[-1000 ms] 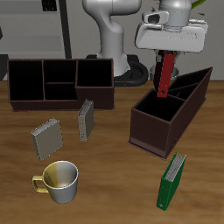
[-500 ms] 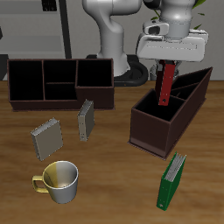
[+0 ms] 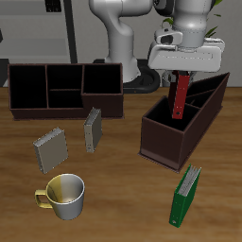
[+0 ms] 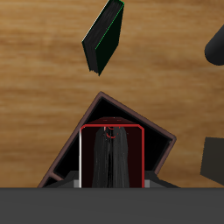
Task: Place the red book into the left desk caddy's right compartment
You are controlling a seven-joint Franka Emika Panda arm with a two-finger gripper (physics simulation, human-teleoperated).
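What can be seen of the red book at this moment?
The red book is a thin red hardcover, hanging upright and slightly tilted from the pincer, which is shut on its upper end. Its lower end sits at or just inside the open top of the skewed desk caddy; whether it touches the walls cannot be told. In the wrist view it shows as a red frame with a dark middle.

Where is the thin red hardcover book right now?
In the exterior view the red book hangs upright from the gripper, over the skewed dark brown wooden caddy, its lower end dipping inside.
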